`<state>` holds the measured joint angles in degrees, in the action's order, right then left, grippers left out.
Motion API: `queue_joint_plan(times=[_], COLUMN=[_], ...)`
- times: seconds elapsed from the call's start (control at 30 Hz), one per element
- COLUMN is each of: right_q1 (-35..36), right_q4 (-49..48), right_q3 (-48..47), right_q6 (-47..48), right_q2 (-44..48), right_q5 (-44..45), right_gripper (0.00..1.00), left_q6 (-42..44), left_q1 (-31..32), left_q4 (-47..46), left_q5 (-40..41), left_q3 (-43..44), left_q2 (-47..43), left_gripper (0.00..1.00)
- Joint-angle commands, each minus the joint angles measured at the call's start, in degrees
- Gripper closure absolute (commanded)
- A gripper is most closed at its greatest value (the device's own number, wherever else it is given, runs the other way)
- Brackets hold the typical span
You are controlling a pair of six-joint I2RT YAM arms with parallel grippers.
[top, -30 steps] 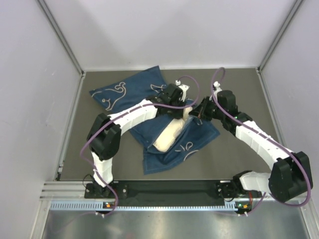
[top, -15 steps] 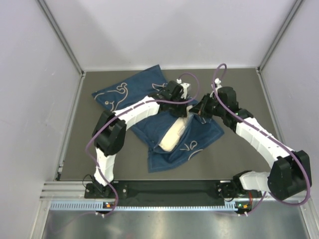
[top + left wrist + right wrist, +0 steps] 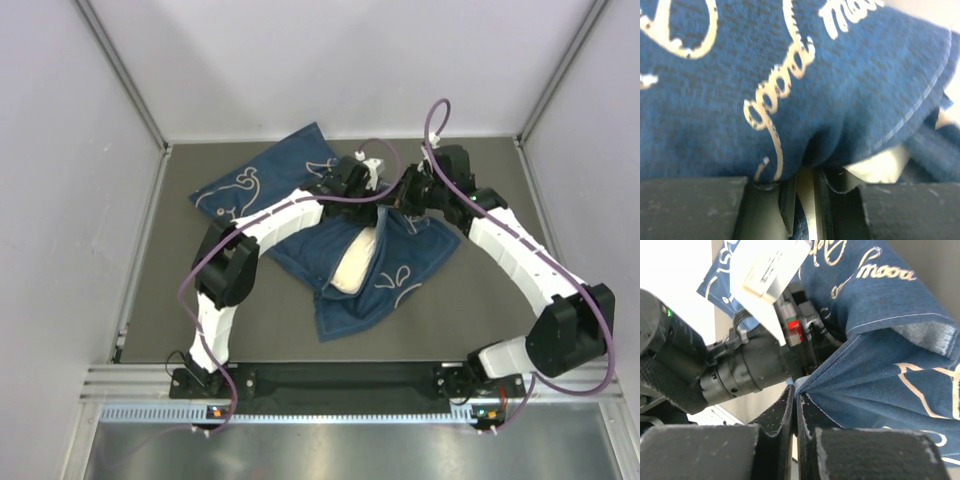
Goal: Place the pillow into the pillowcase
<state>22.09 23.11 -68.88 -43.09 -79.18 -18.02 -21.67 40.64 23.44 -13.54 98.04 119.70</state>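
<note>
**Top view with both wrist views.** A large dark blue, denim-like pillowcase [image 3: 255,190], printed with white whale outlines and cursive writing, lies crumpled across the grey-brown table mat [image 3: 170,260]. It runs from the far left toward the near right.

A plump cream-white pillow [image 3: 355,265] sits partly inside it. A pale strip shows through the open mouth at mid-table, with blue cloth on either side, and its far end runs up under the raised cloth. The two arms meet over that far end of the mouth.

- **Left gripper** [image 3: 804,200]: nearly shut on the pillow, under the raised cloth. In its wrist view the jaws stand only a sliver apart, with cream pillow showing between them and blue cloth above. A white corner of the pillow shows just to the right, under the stitched hem.
- **Right gripper** [image 3: 796,390]: pinched tight on the hem of the pillowcase. The jaws press together at the tips, and the cloth fans away to the right in taut folds.

The black wrist [image 3: 740,370] of the left arm carries a white camera housing [image 3: 770,270] and a red light [image 3: 792,327]. It lies just beyond the right gripper; whether the two touch cannot be told.

From above, the pillow lies on the near side of both grippers, toward the near table edge. The far-left part of the pillowcase rests flat on the mat.
</note>
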Motion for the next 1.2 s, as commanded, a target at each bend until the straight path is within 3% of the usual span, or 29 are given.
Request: queue_joint_plan(times=[0.0, 0.23, 0.37, 0.6, 0.7, 0.8, 0.93, 1.03, 1.17], right_q1=[-0.1, -7.0, -11.0, -13.4, -13.3, -12.9, -11.2, -9.9, -2.0], right_q4=[-10.0, -13.2, -11.7, -8.4, -10.0, -10.5, -9.2, -7.0, -2.7], right_q3=[-9.6, 3.9, 9.4, 19.5, 23.0, 25.1, 26.3, 26.1, 23.6], right_q6=[1.4, 3.5, 6.3, 10.0, 9.6, 9.5, 10.4, 10.7, 8.4], right_q2=[6.0, 11.4, 12.9, 19.1, 21.2, 23.4, 25.5, 25.6, 23.7], right_q5=[-9.5, -10.3, -12.1, -12.1, -13.8, -14.0, -12.7, -9.1, 4.6], right_gripper=[1.0, 1.0, 1.0, 0.93, 0.75, 0.44, 0.26, 0.21, 0.25], left_q6=[2.1, 5.2, 4.8, 5.8, 5.9, 5.7, 5.2, 5.1, 3.8], left_q1=[-1.7, -1.8, -2.0, -2.3, -2.2, -2.2, -2.2, -2.2, -2.2], left_q4=[3.3, 8.7, 6.4, 12.5, 14.4, 15.1, 15.7, 16.5, 14.0], left_q5=[8.4, 6.3, 10.3, 11.8, 9.3, 8.2, 8.6, 10.5, 12.9], left_q3=[-6.9, -12.2, -15.3, -4.3, -0.1, 0.8, -1.4, -4.3, -13.6], left_q2=[0.7, -3.9, -7.2, -9.0, -9.3, -11.1, -16.3, -20.0, -26.6], left_gripper=[0.77, 0.78, 0.77, 0.74, 0.7, 0.68, 0.66, 0.67, 0.67])
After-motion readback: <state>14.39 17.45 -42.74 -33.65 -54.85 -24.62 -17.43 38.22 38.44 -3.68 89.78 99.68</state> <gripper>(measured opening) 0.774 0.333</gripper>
